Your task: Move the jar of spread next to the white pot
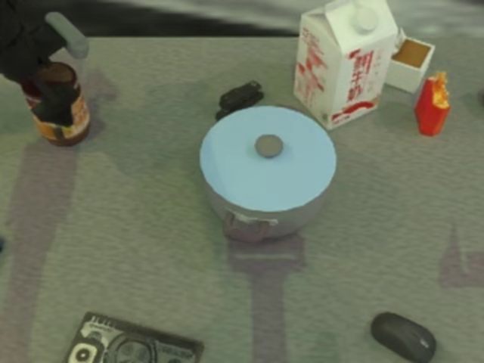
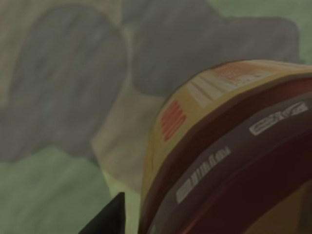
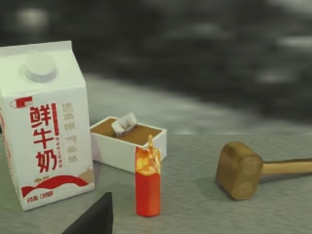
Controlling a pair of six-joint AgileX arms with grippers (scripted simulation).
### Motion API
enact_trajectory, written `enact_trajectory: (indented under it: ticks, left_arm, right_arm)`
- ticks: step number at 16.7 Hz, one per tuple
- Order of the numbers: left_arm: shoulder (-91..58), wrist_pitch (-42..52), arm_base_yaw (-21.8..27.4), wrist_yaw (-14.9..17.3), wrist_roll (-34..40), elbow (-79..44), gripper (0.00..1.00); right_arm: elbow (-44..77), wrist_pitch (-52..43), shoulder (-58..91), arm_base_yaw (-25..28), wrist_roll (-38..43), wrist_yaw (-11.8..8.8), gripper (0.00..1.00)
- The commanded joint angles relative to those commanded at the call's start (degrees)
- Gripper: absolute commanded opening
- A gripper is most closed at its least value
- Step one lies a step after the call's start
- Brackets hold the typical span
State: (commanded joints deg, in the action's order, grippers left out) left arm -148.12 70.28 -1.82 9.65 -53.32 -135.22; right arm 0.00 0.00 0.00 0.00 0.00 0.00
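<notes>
The jar of spread (image 1: pixel 72 125), dark brown with an orange-yellow label, stands at the table's far left. My left gripper (image 1: pixel 57 106) reaches down over it from the back left corner and is open around it. In the left wrist view the jar (image 2: pixel 219 146) fills the lower right of the picture, and one dark fingertip (image 2: pixel 109 219) sits close beside it. The white pot (image 1: pixel 268 162), with a pale-blue lid and a grey knob, stands in the middle, well to the jar's right. My right gripper (image 3: pixel 161 231) is outside the top view, parked and open near the back right.
A milk carton (image 1: pixel 344 57), a white open box (image 1: pixel 412 60) and a red fries pack (image 1: pixel 432 102) stand at the back right. A small black object (image 1: pixel 240 97) lies behind the pot. A mouse (image 1: pixel 403 336) and a dark card (image 1: pixel 132 348) lie in front. A wooden hammer (image 3: pixel 239 170) lies near the right gripper.
</notes>
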Motion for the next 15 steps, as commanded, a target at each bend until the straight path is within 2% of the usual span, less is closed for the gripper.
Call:
enact_trajectory:
  ticks: [10, 15]
  left_arm:
    - [0.0, 0.0, 0.0, 0.0, 0.0, 0.0, 0.02]
    - [0.0, 0.0, 0.0, 0.0, 0.0, 0.0, 0.00]
  right_arm:
    - [0.0, 0.0, 0.0, 0.0, 0.0, 0.0, 1.00]
    - [0.0, 0.0, 0.0, 0.0, 0.0, 0.0, 1.00]
